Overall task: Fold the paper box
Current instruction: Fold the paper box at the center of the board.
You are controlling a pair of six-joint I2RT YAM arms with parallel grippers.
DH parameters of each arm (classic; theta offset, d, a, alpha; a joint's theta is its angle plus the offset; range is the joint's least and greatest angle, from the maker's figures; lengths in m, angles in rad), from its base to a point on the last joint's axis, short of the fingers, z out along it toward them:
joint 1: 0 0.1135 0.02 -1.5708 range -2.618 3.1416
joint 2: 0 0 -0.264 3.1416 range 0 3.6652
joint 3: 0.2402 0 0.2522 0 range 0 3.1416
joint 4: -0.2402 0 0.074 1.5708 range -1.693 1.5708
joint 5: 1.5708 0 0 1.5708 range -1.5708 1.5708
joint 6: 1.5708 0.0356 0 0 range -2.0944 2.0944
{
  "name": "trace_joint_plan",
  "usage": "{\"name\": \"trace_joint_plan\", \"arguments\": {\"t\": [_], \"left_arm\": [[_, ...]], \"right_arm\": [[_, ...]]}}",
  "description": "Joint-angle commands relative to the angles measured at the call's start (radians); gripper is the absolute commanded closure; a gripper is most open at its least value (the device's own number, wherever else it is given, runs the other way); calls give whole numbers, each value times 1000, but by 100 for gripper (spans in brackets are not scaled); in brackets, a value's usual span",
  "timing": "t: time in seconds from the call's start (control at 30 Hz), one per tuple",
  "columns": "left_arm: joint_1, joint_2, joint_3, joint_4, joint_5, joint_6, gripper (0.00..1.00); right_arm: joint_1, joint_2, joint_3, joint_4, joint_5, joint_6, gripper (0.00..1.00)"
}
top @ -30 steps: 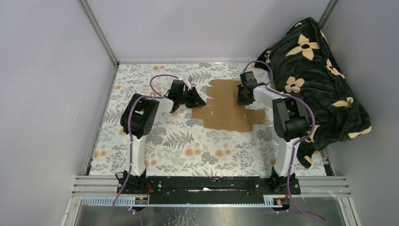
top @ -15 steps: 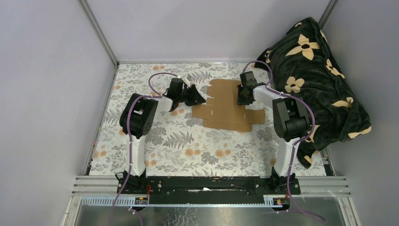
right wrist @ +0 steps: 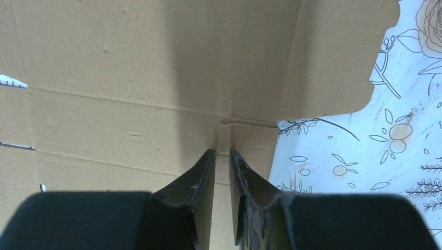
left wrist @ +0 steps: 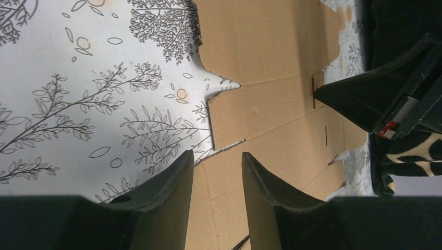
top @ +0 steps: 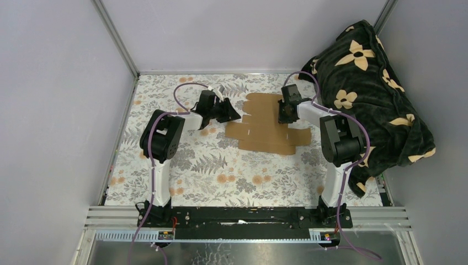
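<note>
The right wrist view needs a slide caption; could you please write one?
Right gripper, jaws narrowly apart, at a crease of the flat paper box on a floral table cover.

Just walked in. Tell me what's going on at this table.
Two robot arms are working on a brown cardboard sheet lying on the flowered table. The left gripper is open at the sheet's left edge, holding nothing. The right gripper is down at the sheet's right side with its fingers nearly together; whether it pinches the cardboard is unclear. The sheet looks flat, with no flap folded up yet. A dark flowered blanket is heaped to the right.
</note>
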Motion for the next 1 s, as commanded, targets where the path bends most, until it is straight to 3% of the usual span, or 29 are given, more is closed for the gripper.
{"name": "trace_joint_plan", "arguments": {"t": [0.0, 0.8, 0.97], "left_arm": [[5, -10, 16, -8, -43, 55, 54], [-17, 65, -27, 49, -35, 64, 54], [-40, 77, 8, -40, -92, 120, 59]], "right_arm": [[29, 25, -69, -148, -1, -35, 76], [105, 30, -94, -129, 1, -58, 75], [108, 31, -93, -130, 2, -57, 75]]}}
